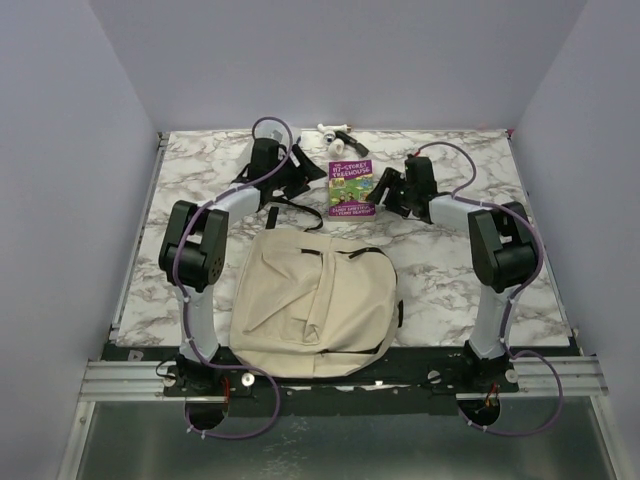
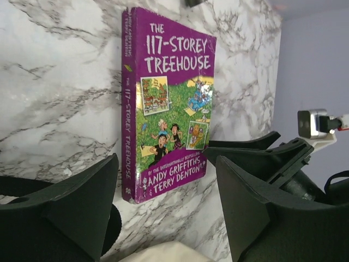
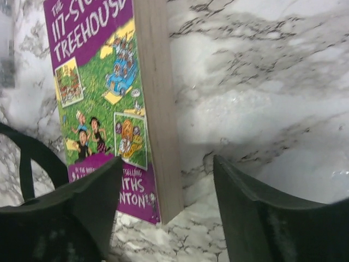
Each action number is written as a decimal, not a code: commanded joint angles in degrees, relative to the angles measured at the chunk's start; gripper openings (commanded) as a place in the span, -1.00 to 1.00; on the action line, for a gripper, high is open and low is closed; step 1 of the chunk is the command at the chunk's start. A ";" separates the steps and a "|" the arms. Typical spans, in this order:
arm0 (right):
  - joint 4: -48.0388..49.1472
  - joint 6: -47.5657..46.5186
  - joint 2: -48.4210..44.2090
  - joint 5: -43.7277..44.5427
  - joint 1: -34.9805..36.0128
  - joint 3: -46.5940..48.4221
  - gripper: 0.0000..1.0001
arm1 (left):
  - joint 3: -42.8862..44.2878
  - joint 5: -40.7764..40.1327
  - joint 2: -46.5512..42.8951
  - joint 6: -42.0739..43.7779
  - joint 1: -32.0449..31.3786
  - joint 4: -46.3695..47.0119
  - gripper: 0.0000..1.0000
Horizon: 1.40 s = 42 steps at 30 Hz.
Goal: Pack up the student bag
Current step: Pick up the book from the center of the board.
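Observation:
The beige student bag lies flat on the near middle of the marble table, zipper side up; a corner of it shows in the left wrist view. A purple book, "The 117-Storey Treehouse", lies flat behind it and shows in both wrist views. My left gripper is open just left of the book. My right gripper is open at the book's right edge, near its lower right corner. Neither holds anything.
A black strap of the bag lies on the table between the left gripper and the bag. A small white object lies at the table's far edge. Walls close in on three sides.

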 commanded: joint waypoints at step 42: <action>14.89 27.55 -3.06 -32.99 -7.98 -11.30 -0.99 | 14.97 6.88 6.23 5.33 -4.64 -26.87 0.51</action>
